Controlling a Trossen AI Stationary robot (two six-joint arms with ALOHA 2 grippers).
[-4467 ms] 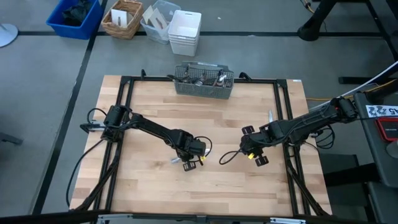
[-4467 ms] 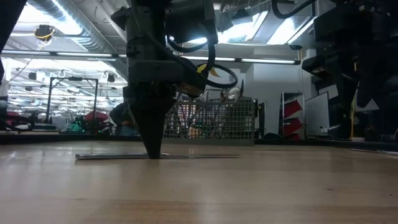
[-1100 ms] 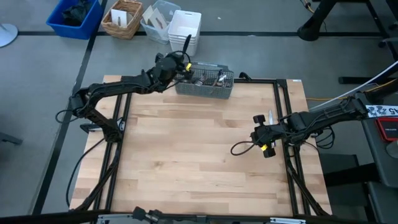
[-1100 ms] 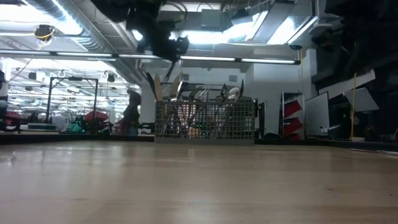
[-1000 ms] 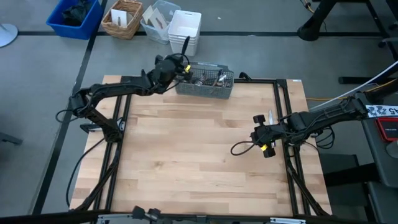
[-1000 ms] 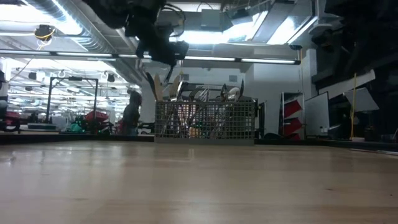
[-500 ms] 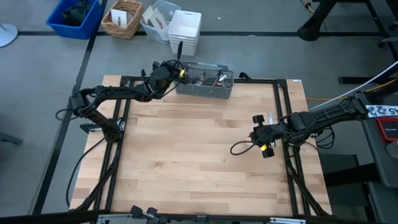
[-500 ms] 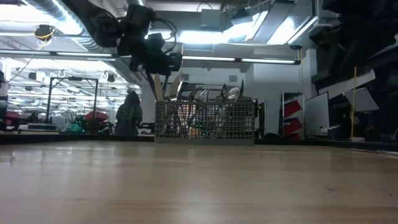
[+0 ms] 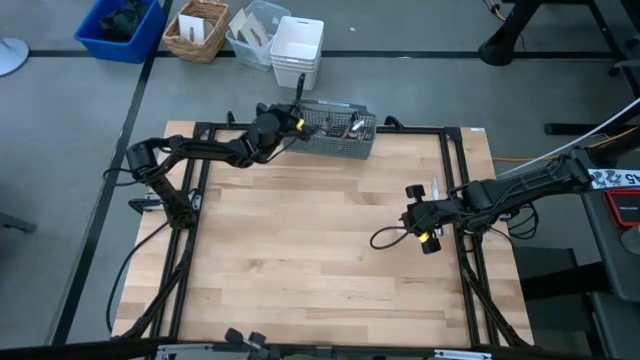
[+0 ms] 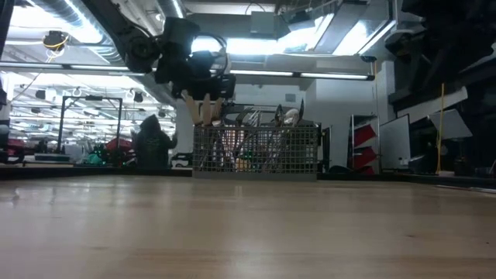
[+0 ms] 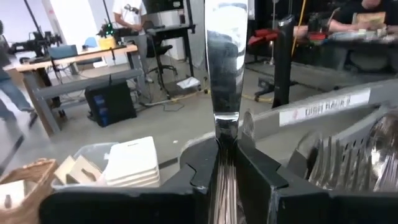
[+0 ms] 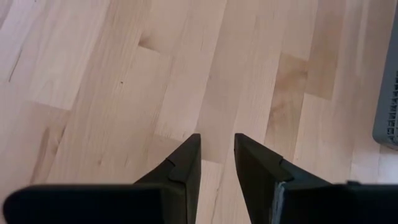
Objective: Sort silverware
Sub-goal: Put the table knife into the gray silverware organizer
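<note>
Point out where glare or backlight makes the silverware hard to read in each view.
Left wrist view: the knife held in the left gripper mirrors the bright room. Low view: ceiling lights backlight the caddy, leaving the silverware as silhouettes. High view: light is even, no glare.

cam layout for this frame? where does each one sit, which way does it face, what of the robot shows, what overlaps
High: overhead, straight down; both arms, table, caddy.
Low: table height, level across to the caddy; left gripper above its left end.
Left wrist: faces the room; own fingers clamp a knife.
Right wrist: faces bare tabletop; own fingers apart, empty; the right gripper waits at the table's right.
Shared: caddy and left gripper in high and low.
</note>
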